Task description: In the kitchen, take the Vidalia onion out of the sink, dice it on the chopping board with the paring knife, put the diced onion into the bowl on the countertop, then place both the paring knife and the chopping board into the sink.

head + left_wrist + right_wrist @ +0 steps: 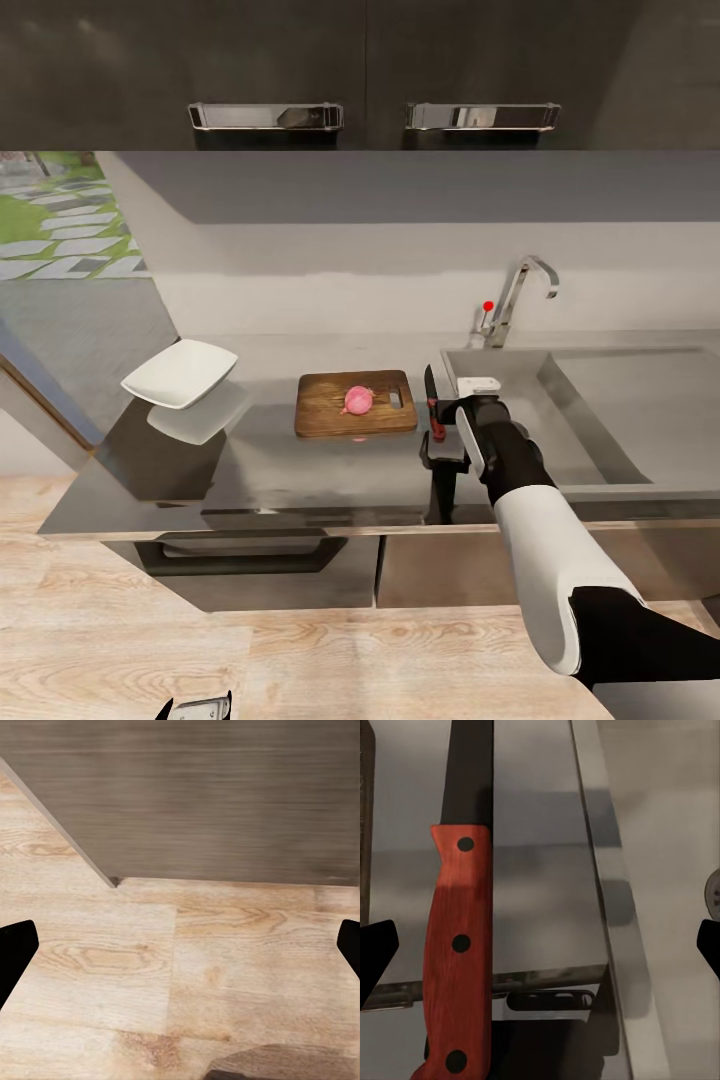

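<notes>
Near the middle of the table (260,470): the chopping board (325,410), flat, handle hole toward the sink (600,420). On the board, whole and pink, the Vidalia onion (358,400), just beside the hole. To the left of the board and apart from it, the white bowl (180,372), tilted in look, with its mirror image on the glossy surface below.

Between the board and the sink's rim: the paring knife (432,400), flat on the table, dark blade toward the back wall, red handle toward the front edge. Directly over it, the right hand (445,430), pointing down, white forearm reaching in from the lower right.

From the right wrist: the red handle with three dark rivets (457,945), lying on the grey table (540,817), sink (675,832) alongside. Right hand (540,949) spread wide, dark fingertips (375,960) at both edges of the picture, the knife between them but nearer one finger, touching neither.

Behind the sink, a curved chrome faucet (520,290) with a red knob (488,306).

Low at the front, the left hand (195,708). From its wrist: left hand (180,945) also spread wide, holding nothing, above a pale wooden floor (187,975) and facing a dark cabinet front (210,795).
</notes>
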`<state>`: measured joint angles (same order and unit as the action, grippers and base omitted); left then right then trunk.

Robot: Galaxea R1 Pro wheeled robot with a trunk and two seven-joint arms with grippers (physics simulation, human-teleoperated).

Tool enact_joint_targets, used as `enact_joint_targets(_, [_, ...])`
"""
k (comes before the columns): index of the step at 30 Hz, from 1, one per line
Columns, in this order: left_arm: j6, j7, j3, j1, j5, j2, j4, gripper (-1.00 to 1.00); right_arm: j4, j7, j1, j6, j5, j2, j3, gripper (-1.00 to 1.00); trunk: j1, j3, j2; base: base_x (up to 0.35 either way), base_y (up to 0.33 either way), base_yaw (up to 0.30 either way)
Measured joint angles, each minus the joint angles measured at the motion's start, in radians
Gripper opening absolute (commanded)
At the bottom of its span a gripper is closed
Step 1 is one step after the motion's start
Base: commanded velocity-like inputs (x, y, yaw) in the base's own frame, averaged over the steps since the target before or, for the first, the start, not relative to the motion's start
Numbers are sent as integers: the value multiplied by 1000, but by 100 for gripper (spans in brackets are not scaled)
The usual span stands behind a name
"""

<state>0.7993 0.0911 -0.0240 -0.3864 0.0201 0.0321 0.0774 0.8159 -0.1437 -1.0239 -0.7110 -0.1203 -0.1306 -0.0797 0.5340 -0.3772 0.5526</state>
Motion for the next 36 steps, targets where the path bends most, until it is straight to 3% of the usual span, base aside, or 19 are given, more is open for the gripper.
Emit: enact_joint_targets(36, [0, 0, 1, 0, 0, 0, 0, 100, -1, 2, 0, 1, 0, 2, 1, 100, 0, 0, 0, 0, 0, 0])
